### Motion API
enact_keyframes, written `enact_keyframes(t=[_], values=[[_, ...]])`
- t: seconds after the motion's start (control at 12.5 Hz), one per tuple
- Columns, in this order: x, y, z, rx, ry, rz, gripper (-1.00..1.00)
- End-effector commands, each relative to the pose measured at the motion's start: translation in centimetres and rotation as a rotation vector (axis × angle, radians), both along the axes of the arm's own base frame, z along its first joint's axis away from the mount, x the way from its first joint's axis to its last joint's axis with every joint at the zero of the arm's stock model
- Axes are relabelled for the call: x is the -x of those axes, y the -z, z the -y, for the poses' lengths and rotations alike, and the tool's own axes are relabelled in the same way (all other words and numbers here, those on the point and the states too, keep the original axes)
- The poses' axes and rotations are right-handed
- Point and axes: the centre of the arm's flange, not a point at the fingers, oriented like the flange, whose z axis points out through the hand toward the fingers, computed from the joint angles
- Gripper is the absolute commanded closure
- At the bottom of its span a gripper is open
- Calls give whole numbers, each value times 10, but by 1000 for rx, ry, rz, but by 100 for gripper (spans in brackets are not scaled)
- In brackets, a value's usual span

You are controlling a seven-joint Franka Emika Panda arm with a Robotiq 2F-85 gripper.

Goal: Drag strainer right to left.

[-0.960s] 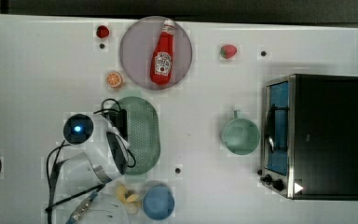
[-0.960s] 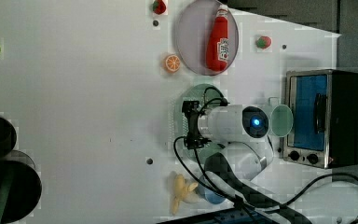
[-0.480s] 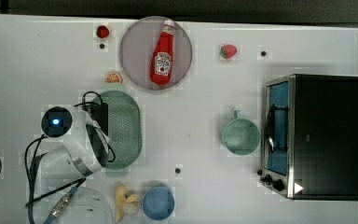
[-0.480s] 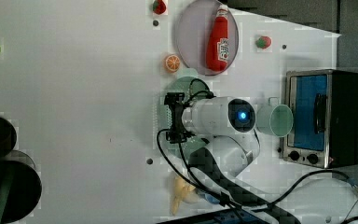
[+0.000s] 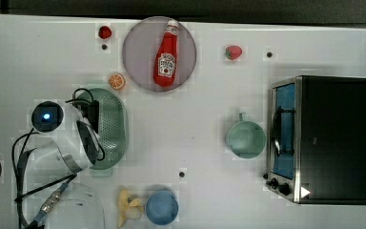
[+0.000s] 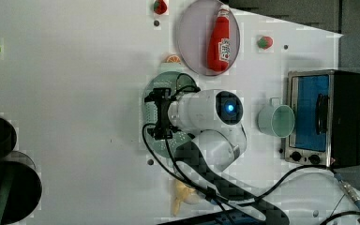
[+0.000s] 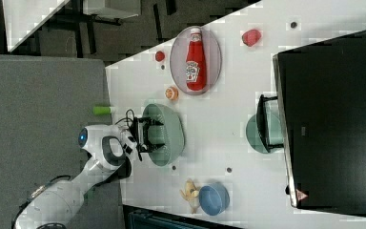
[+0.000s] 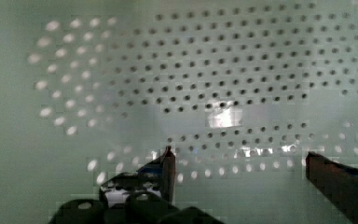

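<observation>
My arm hides the strainer's [image 5: 114, 125] left side in the top view. My gripper [image 8: 240, 161], jaws spread wide, sits inside it. Orange slice [image 5: 116, 81] crowds its rim; bare table [image 5: 43, 62] lies leftward.

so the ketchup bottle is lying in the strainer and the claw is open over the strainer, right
Not quite. The ketchup bottle lies on the round plate, as the top view shows. The claw is indeed open over the strainer.
</observation>
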Motion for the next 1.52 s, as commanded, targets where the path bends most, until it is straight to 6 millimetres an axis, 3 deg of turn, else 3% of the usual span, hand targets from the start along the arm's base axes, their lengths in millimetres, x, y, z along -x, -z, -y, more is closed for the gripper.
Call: enact_keyframes(t=[0.08,1.12,1.28,1.52], values=[[14,-8,-40,-23,14,-13,-100],[18,-10,-100,-83,85,3,-100],[15,-22,-101,-86,12,20,-100],[4,-73,-82,-63,-217,39,-100]])
